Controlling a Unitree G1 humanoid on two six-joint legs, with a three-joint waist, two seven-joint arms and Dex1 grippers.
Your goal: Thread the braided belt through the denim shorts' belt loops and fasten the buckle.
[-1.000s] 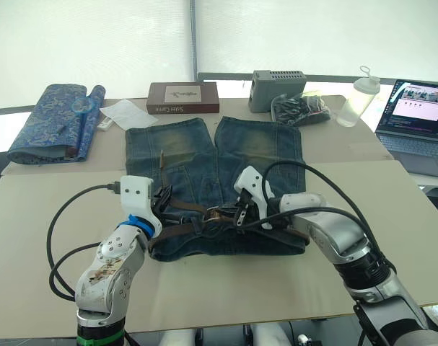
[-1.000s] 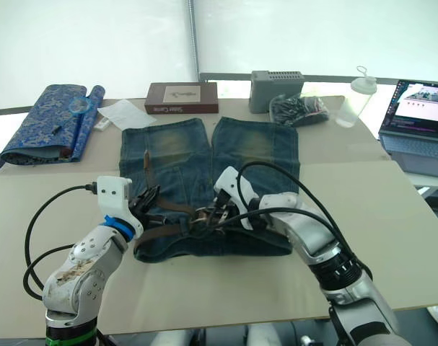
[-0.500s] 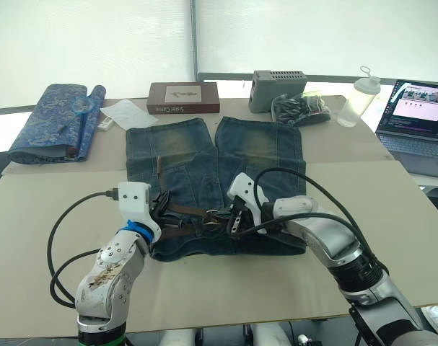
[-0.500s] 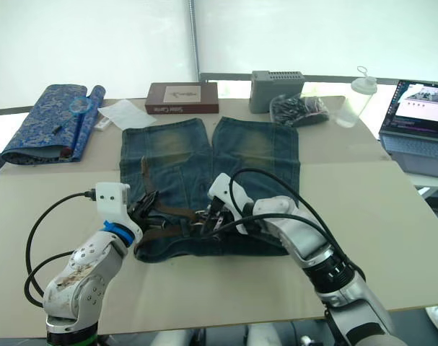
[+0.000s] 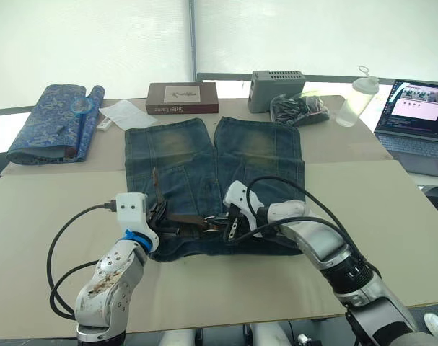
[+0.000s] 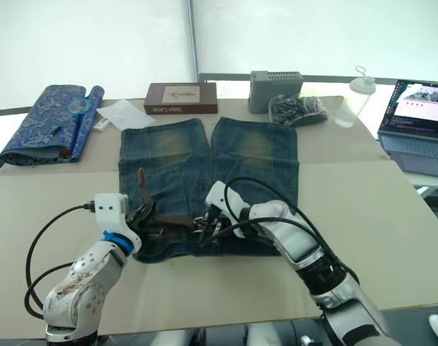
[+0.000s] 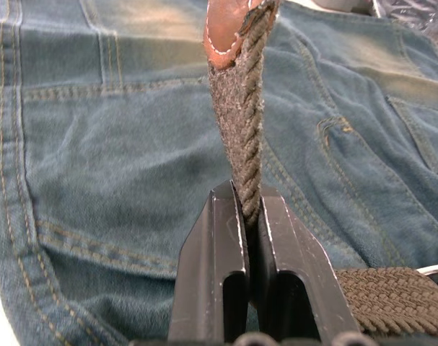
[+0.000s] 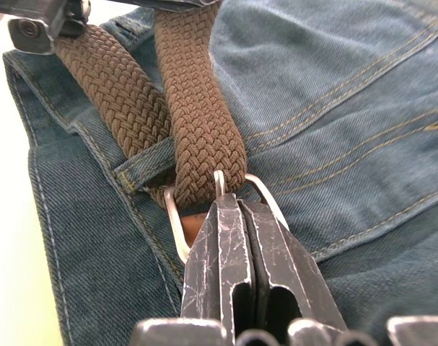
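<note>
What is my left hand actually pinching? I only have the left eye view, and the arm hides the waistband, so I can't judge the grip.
Observer: In the left wrist view, the left hand is shut on the braided belt, pinching its free end edge-on, below the leather tip.
Operator: And the right hand?
Observer: In the right wrist view, the right hand is shut at the buckle, its fingertips meeting on the prong.
Operator: Any belt loop near there?
Observer: Yes, a belt loop sits right beside the buckle on the denim shorts, and one run of the strap seems to pass under it.
</note>
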